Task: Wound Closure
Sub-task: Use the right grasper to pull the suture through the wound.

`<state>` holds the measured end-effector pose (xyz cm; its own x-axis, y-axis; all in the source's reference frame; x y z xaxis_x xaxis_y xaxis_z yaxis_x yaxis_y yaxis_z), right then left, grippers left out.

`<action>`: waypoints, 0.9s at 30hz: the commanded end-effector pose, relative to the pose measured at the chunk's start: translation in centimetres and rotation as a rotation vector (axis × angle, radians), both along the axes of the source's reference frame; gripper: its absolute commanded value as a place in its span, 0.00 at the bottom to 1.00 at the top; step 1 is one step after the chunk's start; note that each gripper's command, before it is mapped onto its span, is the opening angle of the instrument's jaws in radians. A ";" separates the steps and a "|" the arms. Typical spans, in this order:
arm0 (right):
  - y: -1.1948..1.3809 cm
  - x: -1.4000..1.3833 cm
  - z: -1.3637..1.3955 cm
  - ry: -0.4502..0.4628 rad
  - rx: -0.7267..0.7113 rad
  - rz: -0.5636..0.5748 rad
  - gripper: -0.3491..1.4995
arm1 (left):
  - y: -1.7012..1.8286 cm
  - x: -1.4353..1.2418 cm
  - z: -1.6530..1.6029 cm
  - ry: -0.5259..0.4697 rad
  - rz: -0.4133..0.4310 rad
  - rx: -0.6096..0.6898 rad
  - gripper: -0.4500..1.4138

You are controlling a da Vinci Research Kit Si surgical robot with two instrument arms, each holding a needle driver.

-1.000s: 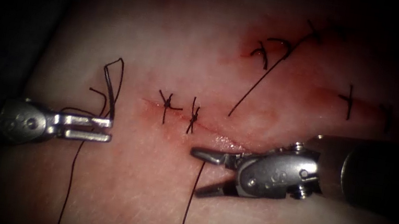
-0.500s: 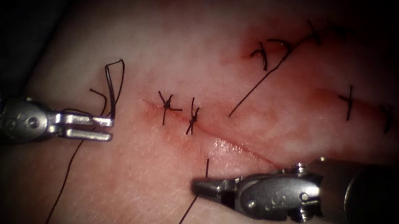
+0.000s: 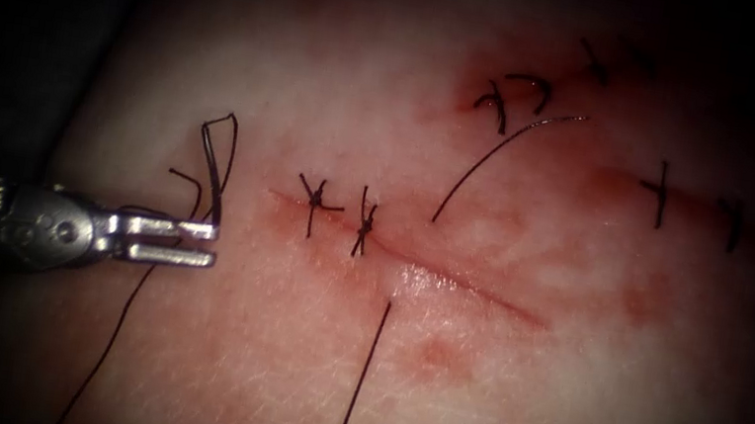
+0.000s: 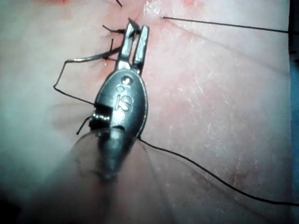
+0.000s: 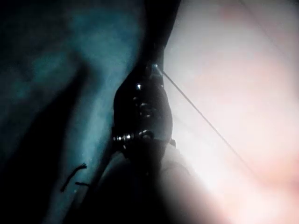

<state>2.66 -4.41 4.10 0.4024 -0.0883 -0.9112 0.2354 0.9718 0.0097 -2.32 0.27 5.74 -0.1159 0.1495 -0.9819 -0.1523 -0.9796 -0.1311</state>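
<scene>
While left claw (image 3: 212,247) as before, released and empty, right claw (image 5: 155,69) withdrawn rightward, clenched on thread (image 5: 201,114).

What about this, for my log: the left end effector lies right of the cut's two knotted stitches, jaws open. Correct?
No: the left end effector lies left of the two knotted stitches, jaws open; the endoscope view shows it.

l pincer (image 3: 178,243) jaws apart, level

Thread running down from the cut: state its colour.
The thin suture thread is dark, almost black against the pale pink tissue, clearest in the endoscope view.
</scene>
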 end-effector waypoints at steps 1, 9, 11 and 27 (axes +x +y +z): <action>0.04 0.04 0.05 0.022 0.009 0.030 0.55 | -0.02 -0.05 0.07 -0.001 0.001 0.001 0.00; 0.93 -0.28 0.24 0.113 -0.103 0.129 0.95 | -0.02 -0.05 0.07 0.000 0.003 0.001 0.00; 1.30 -0.42 0.43 0.100 -0.138 0.140 0.95 | -0.02 -0.05 0.07 0.000 0.003 0.001 0.00; 1.84 -0.41 1.53 0.023 -0.209 0.147 0.67 | -0.02 -0.04 0.07 0.001 0.007 0.001 0.00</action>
<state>2.18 -2.53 5.56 0.4119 -0.2193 -0.8845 0.0880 0.9756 -0.2010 -2.31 0.26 5.74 -0.1194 0.1496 -0.9815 -0.1468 -0.9804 -0.1315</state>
